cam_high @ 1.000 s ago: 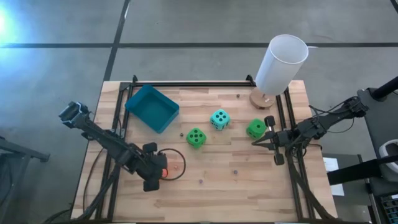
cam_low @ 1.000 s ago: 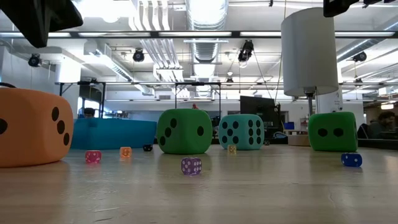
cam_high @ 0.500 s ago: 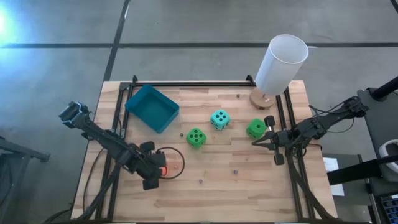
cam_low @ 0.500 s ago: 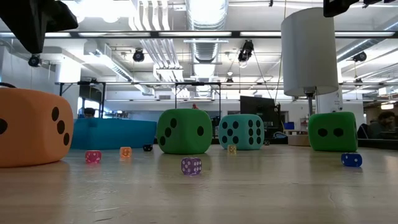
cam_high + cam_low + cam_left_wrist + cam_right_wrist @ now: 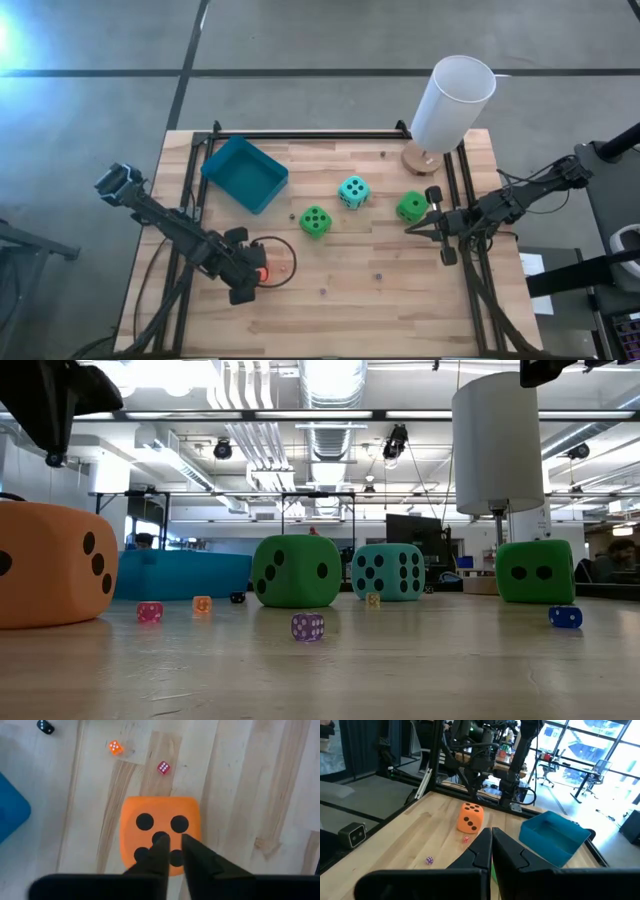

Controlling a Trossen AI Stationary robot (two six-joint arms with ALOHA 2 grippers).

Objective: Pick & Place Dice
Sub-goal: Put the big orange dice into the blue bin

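Note:
The orange-red die point(image 5: 264, 273) point(image 5: 150, 810) point(image 5: 50, 565) sits flat on the wood near the table's front left. My left gripper point(image 5: 256, 276) point(image 5: 172, 839) hangs straight above it with its fingers almost together, clear of its top in the low view point(image 5: 50, 400). One green die point(image 5: 315, 221) point(image 5: 296, 571), the teal die point(image 5: 352, 191) point(image 5: 389, 571) and the other green die point(image 5: 411, 207) point(image 5: 535, 571) rest on the table's middle. The blue tray point(image 5: 243, 172) point(image 5: 555, 837) lies at the far left. My right gripper point(image 5: 408, 229) point(image 5: 491, 830) waits shut, just nearer than the right green die.
A tall white cylinder point(image 5: 450, 100) stands on a round wooden base point(image 5: 425, 158) at the far right corner. Tiny dice are scattered on the wood, among them a purple one point(image 5: 307, 626), a pink one point(image 5: 149, 612) and a blue one point(image 5: 565, 617). A black frame rail point(image 5: 300, 136) runs along the far edge.
In the low view my left gripper's dark outline has moved slightly downward above the orange-red die. The dice and my right arm have kept still.

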